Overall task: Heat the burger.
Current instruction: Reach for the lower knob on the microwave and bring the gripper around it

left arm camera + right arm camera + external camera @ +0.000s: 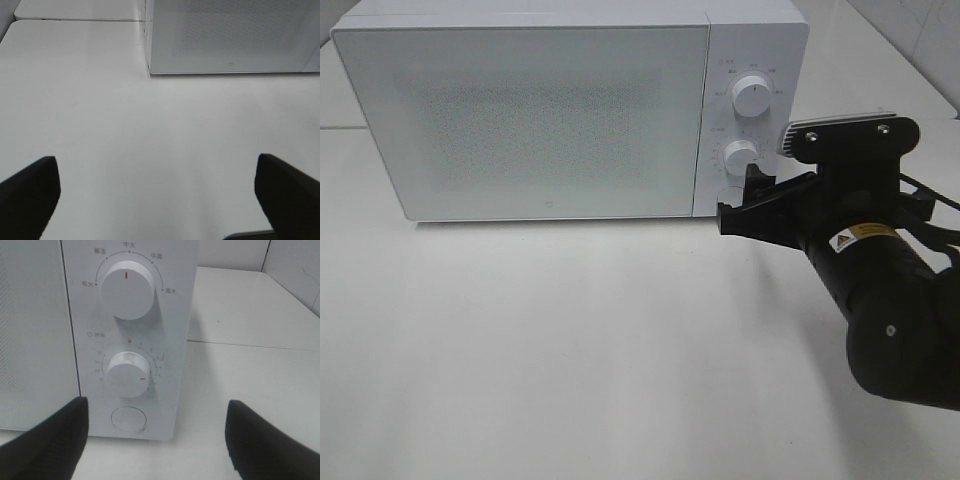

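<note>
Both gape empty: left gripper (156, 165) over the table (100, 125), right gripper (157, 407) seemingly just short of the microwave's (520, 110) lower dial (127, 374).

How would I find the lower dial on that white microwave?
Start at the white microwave on the table. Its right-hand panel has an upper dial and, beneath it, the lower dial. That one is smaller and ringed with numbers, not words.

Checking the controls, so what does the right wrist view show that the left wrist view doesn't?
Only right wrist: the upper knob, the timer knob with its red mark turned off zero, the round button, and the open right gripper. Only left wrist: the microwave's corner opposite the knobs and the open left gripper. Both: the shut microwave door and the table.
</note>
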You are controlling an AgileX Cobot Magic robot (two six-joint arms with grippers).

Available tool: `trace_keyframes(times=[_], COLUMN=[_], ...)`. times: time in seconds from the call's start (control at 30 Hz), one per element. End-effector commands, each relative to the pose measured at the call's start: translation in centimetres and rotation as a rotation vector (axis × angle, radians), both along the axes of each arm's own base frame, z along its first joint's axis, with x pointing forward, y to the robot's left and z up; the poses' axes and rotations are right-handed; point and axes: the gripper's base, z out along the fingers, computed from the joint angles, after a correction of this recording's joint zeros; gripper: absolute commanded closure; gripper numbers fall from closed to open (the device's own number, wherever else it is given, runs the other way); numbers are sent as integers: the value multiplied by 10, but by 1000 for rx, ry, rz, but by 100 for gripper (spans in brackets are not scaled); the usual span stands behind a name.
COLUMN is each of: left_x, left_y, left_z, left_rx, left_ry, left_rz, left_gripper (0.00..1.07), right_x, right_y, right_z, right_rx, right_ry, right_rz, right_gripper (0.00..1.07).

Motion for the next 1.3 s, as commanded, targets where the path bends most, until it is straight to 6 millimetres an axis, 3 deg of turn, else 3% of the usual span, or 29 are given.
trace_keyframes(times=[0.03, 0.6, 1.3], left_x=[-3, -3, -3], left_y=[0, 0, 0], left_z=[0, 0, 0], left_rx=[-5, -5, -5], left_ry=[-30, -30, -30], left_rz=[1, 1, 1], left_gripper=[9, 9, 9], right_x=[11, 48, 84], right_y=[8, 34, 26], right_z=[8, -11, -28], right_rx=[9, 15, 69], right_ry=[-101, -127, -102], right_rz=[-19, -39, -107], right_gripper=[32, 32, 32])
